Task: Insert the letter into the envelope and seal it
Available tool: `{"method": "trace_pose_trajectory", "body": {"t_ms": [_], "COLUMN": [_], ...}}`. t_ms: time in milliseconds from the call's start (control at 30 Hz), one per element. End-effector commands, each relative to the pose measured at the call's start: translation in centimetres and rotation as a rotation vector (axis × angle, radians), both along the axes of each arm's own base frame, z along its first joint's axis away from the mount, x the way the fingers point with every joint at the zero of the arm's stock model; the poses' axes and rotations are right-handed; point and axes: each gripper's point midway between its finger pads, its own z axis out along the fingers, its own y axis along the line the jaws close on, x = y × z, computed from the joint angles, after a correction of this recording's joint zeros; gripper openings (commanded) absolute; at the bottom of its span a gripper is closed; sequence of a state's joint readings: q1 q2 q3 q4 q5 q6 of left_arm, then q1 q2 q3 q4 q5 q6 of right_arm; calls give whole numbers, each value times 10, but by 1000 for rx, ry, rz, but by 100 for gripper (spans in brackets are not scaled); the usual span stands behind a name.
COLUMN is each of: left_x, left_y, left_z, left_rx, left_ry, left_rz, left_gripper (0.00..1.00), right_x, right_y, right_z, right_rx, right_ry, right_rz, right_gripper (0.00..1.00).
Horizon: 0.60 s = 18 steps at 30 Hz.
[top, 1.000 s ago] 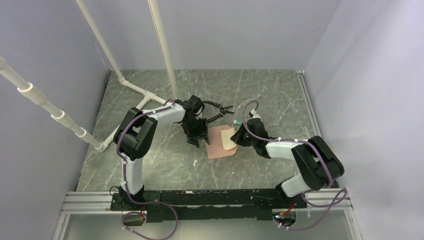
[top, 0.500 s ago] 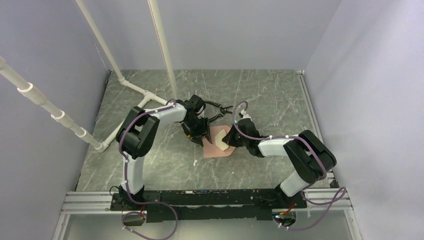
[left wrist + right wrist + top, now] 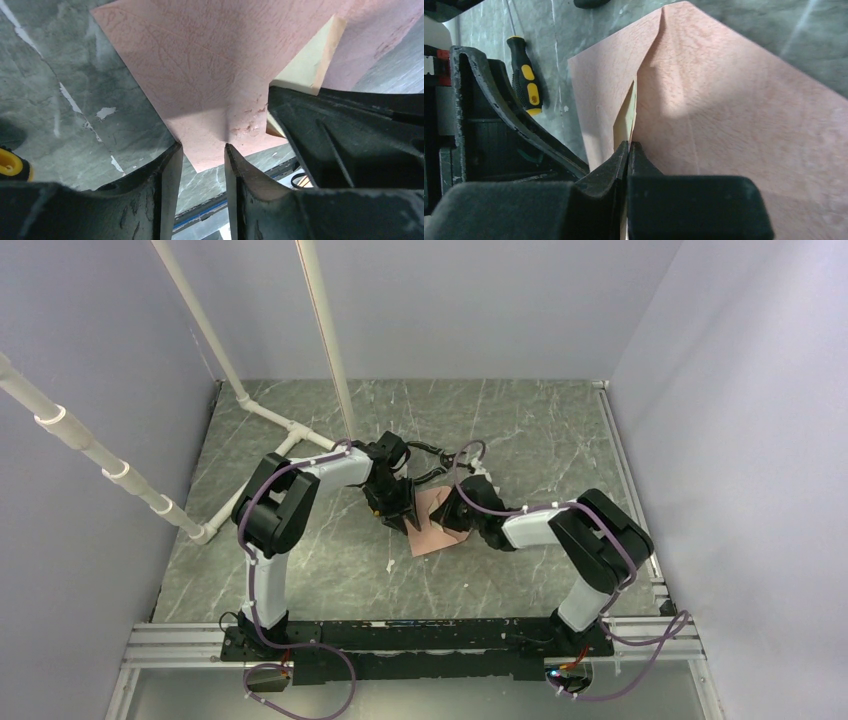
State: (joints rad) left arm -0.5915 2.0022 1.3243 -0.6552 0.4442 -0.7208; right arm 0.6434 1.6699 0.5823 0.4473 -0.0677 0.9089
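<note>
The pinkish envelope (image 3: 432, 532) lies flat on the marble table between my two grippers. My left gripper (image 3: 396, 510) is open, its fingertips down at the envelope's near-left corner (image 3: 210, 125), one on each side of that corner. My right gripper (image 3: 456, 512) is shut on the envelope's flap (image 3: 704, 75), holding it folded over the body. A pale cream inner face shows under the flap (image 3: 626, 122), and also in the left wrist view (image 3: 305, 65). I cannot see the letter as a separate sheet.
A black-and-yellow screwdriver (image 3: 526, 75) lies just beyond the envelope, and black pliers (image 3: 436, 454) lie behind the grippers. White pipes (image 3: 250, 405) run along the table's left side. A small white scrap (image 3: 390, 565) lies in front of the envelope.
My right gripper has moved left across the envelope with the flap in it, so less of the pale inner face shows. The left gripper has stayed at the envelope's left edge.
</note>
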Motion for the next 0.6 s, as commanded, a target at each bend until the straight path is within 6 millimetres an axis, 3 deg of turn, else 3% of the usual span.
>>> {"method": "trace_pose_trajectory", "body": {"t_ms": [0,167,267,400,567], "left_x": [0,2,1,2,5], "left_y": [3,15,19,22,28], "left_z": [-5,-11,-14,-14,-13], "left_rx": [25,98,112,119,148], "left_ry": [-11,-25,-22,-31,-57], "left_rz": [4,17,10,1,-9], "left_gripper": [42,40,39,38,40], "right_x": [1,9,13,9,17], "right_y": [8,-27,-32,-38,-25], "right_z": [3,24,34,30,29], "right_rx": [-27,-175,-203,-245,-235], "right_ry": [50,41,10,26,10], "right_rz": [-49,-178,-171,-136,-49], "right_gripper": [8,40,51,53,43]}}
